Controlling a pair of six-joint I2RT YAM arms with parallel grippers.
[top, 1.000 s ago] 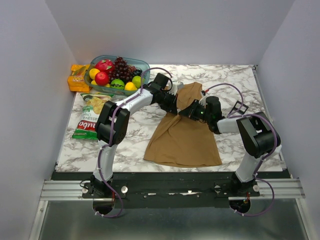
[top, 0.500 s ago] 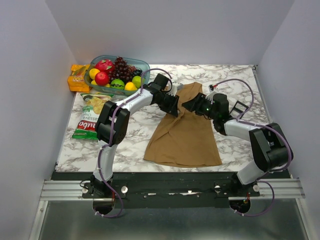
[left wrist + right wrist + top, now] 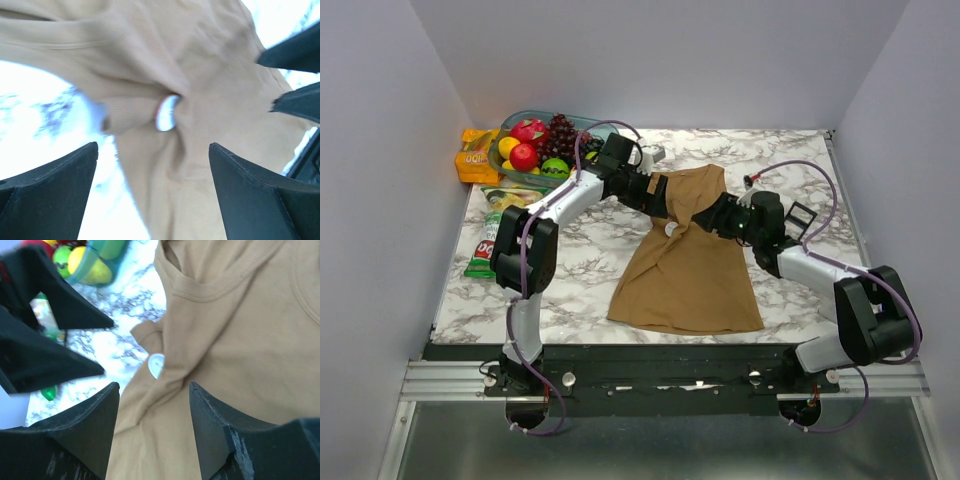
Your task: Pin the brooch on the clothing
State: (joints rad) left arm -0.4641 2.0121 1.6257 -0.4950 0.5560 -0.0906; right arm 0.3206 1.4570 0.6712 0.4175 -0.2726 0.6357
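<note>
Both grippers open over the tan top, the brooch between them.

Nearest me, the top (image 3: 685, 275) lies hem-first on the marble table (image 3: 580, 262). The brooch (image 3: 156, 365), a pale disc, sits at a bunched fold. My left gripper (image 3: 152, 150) and right gripper (image 3: 155, 386) face each other above it, fingers spread wide, holding nothing. Left: a chips bag (image 3: 485, 255), lettering unreadable. Farther: a fruit bowl (image 3: 506, 127) and grey walls.

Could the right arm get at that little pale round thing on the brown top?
Probably yes. The open right gripper hovers close above the small pale round disc on the tan fabric tank top, with nothing between, though the left gripper crowds close.
</note>
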